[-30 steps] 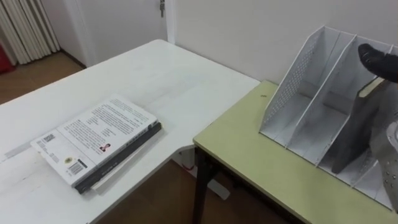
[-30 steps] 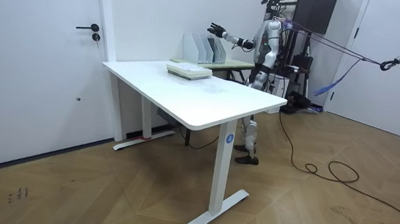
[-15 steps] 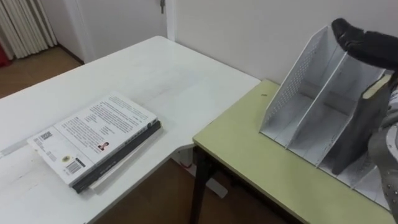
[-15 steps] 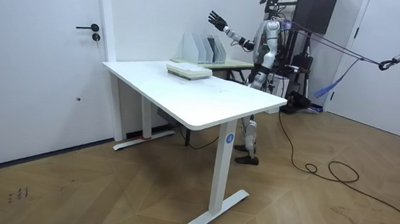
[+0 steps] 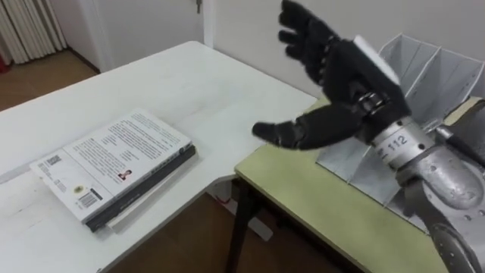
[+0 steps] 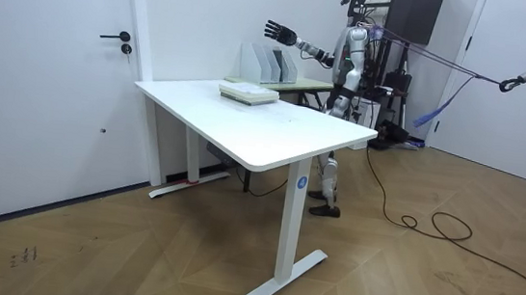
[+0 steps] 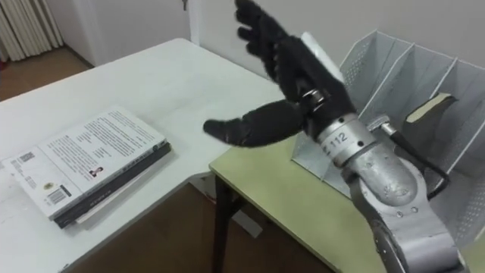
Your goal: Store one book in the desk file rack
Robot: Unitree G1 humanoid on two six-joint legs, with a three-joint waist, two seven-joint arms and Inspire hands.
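My right hand (image 5: 345, 76) hangs over the green worktop's (image 5: 303, 197) left corner, fingers spread wide and empty. A book (image 7: 428, 106) stands between the rack's (image 5: 436, 68) dividers, so I judge it stored. Spare books (image 5: 114, 167) lie near the white worktop's (image 5: 189, 83) edge.

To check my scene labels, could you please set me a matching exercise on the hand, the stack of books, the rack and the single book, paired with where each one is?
Things:
1. right hand
2. stack
3. rack
4. single book

Places or states:
A. stands on the green desk
B. inside a rack compartment
C. lies on the white table
D. open, raised in the air in front of the rack

Pairs: 1-D; 2-C; 3-A; 4-B
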